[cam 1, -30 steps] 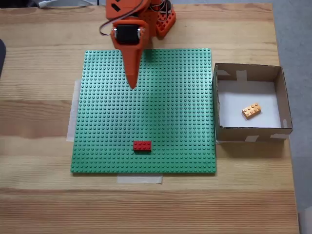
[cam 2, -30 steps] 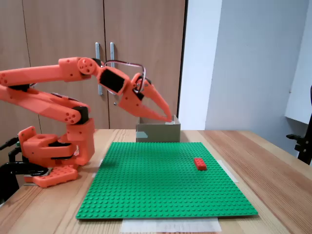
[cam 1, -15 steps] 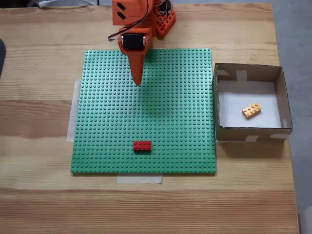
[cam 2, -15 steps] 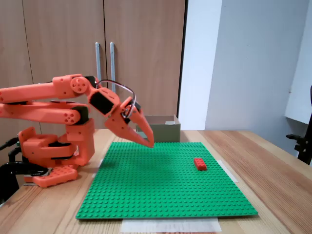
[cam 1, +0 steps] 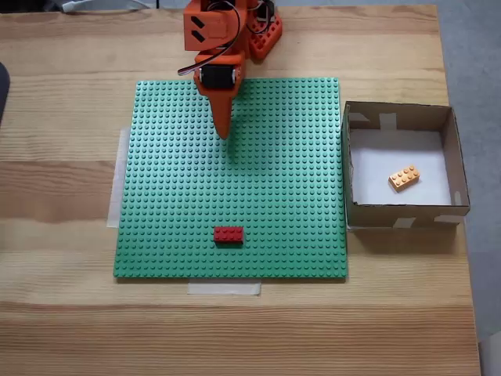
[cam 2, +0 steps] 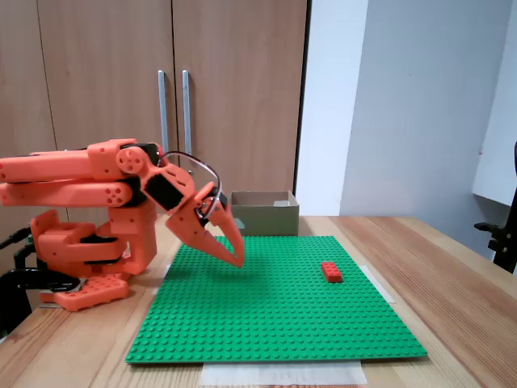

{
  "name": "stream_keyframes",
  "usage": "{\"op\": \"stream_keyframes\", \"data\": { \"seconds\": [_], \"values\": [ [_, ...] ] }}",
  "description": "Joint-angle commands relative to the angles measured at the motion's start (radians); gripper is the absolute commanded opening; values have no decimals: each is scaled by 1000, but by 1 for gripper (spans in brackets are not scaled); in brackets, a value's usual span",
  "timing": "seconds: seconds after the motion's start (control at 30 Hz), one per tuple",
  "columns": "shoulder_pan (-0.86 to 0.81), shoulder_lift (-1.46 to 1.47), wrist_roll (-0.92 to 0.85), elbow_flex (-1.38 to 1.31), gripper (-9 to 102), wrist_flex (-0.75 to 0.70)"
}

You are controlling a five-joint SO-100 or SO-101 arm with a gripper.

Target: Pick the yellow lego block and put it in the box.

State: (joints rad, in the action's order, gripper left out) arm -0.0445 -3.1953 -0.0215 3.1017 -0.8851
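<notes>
The yellow lego block [cam 1: 404, 178] lies tilted on the white floor of the cardboard box [cam 1: 360, 210], which stands right of the green baseplate [cam 1: 290, 157]. In a fixed view from the side the box [cam 2: 263, 218] sits behind the baseplate [cam 2: 275, 311], its inside hidden. My orange gripper [cam 1: 225, 135] is shut with nothing in it and points down over the plate's back part, far from the box. From the side the gripper [cam 2: 238, 260] hangs just above the studs.
A red brick [cam 1: 228, 233] sits on the baseplate near its front edge, also seen as the red brick [cam 2: 331, 272] from the side. The arm's base [cam 2: 85, 259] stands behind the plate. Wooden table [cam 1: 63, 313] surrounds the plate.
The arm has folded back and lowered; the gripper dropped from box height to just above the baseplate and shifted slightly right in the top-down view. The bricks have not moved.
</notes>
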Motion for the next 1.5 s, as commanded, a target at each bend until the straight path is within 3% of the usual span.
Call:
{"op": "stream_keyframes", "data": {
  "seconds": [0.0,1.47],
  "values": [
    [-5,-12,-21,9,-1,-11],
    [-11,-66,-37,41,-1,-37]
  ]
}}
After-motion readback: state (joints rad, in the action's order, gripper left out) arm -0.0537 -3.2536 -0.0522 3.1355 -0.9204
